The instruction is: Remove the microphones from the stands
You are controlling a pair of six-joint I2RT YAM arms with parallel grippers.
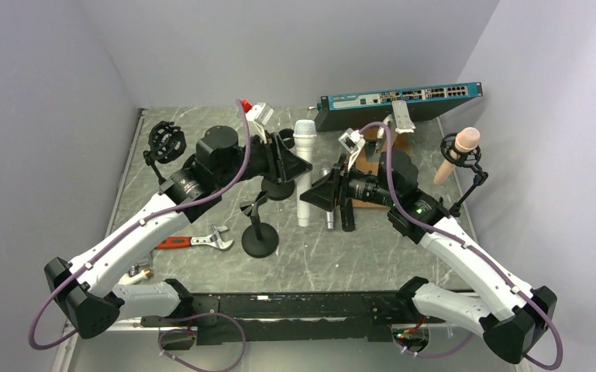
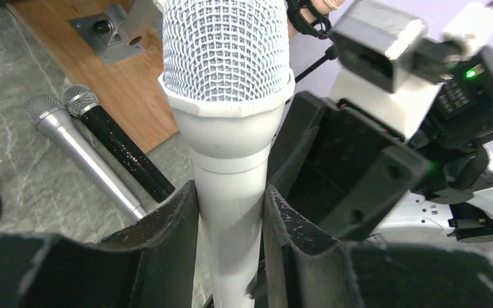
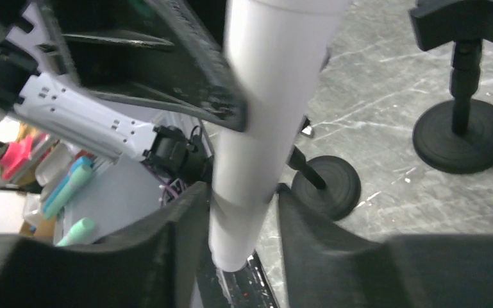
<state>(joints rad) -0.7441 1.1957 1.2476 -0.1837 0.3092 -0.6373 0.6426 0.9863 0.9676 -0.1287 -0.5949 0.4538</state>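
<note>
The white microphone (image 1: pixel 304 167) with a mesh head stands roughly upright at the table's middle. My left gripper (image 1: pixel 293 161) is shut on its body just below the head, and both fingers press its sides in the left wrist view (image 2: pixel 229 212). My right gripper (image 1: pixel 319 194) closes on the lower end of the white microphone (image 3: pixel 256 128) from the other side, with the tail sticking out past the fingers (image 3: pixel 186 237). The stand's round base (image 3: pixel 325 186) and slanted stem sit just behind the microphone. In the top view the stand (image 1: pixel 279 188) is mostly hidden under my left gripper.
An empty black stand (image 1: pixel 258 232) is at front centre. A silver and a black microphone (image 2: pixel 96 144) lie near a wooden board (image 2: pixel 102 64). A pink microphone on a stand (image 1: pixel 459 151) is at right, a network switch (image 1: pixel 399 99) at the back, and a wrench (image 1: pixel 198 241) at left.
</note>
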